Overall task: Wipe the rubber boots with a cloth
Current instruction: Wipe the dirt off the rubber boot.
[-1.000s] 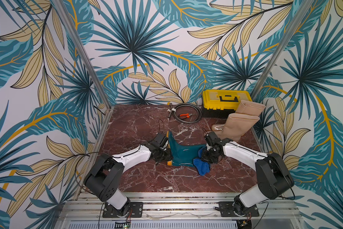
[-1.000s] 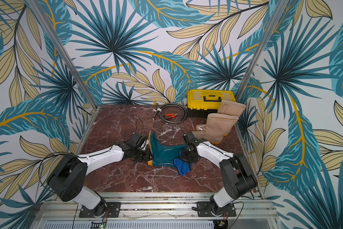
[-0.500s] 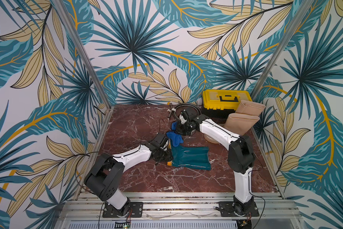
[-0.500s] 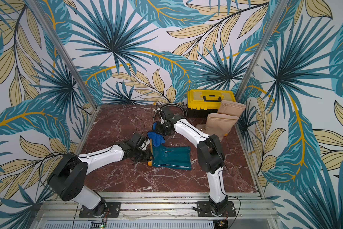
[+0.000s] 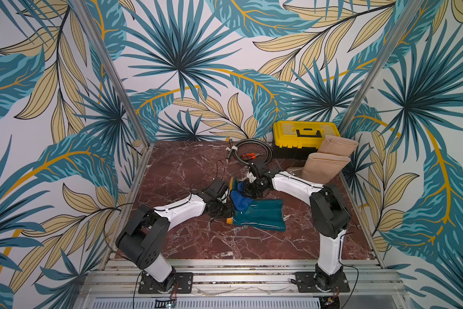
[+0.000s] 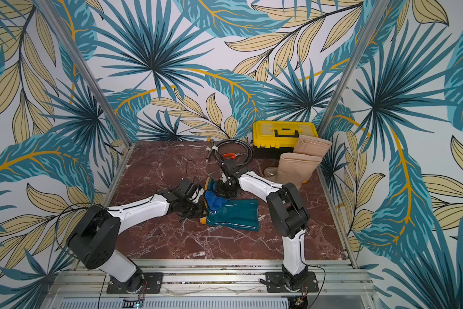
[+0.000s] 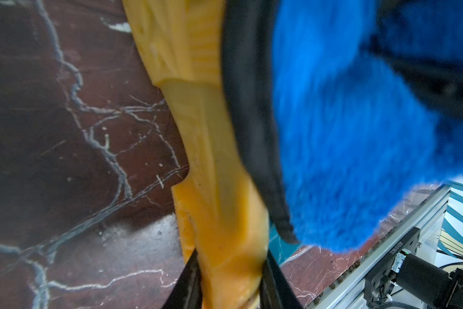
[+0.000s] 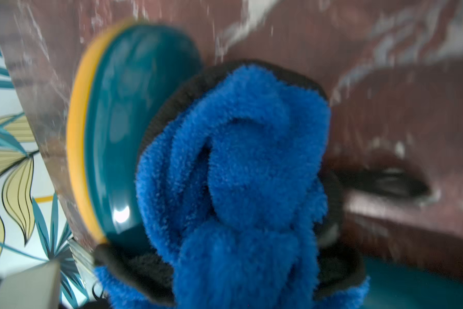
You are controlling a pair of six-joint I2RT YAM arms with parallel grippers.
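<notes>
A dark teal rubber boot (image 5: 262, 215) (image 6: 237, 214) lies on its side in the middle of the marble table, with its yellow sole (image 7: 211, 133) facing left. My left gripper (image 5: 225, 209) (image 7: 230, 278) is shut on the heel end of that sole. The bright blue cloth (image 5: 239, 199) (image 6: 215, 200) (image 8: 238, 174) is bunched in my shut right gripper (image 5: 251, 187) and rests on the boot's foot, by the toe (image 8: 134, 107). The cloth hides the right fingers. Two beige boots (image 5: 324, 166) (image 5: 337, 145) stand at the back right.
A yellow toolbox (image 5: 302, 133) sits against the back wall, left of the beige boots. A coiled black cable (image 5: 265, 149) with orange pliers (image 5: 247, 156) lies just behind my right wrist. Metal frame posts and patterned walls close in the table.
My right arm carried the cloth from the boot's shaft end over past the toe, then back onto the foot. The left gripper stayed clamped on the sole.
</notes>
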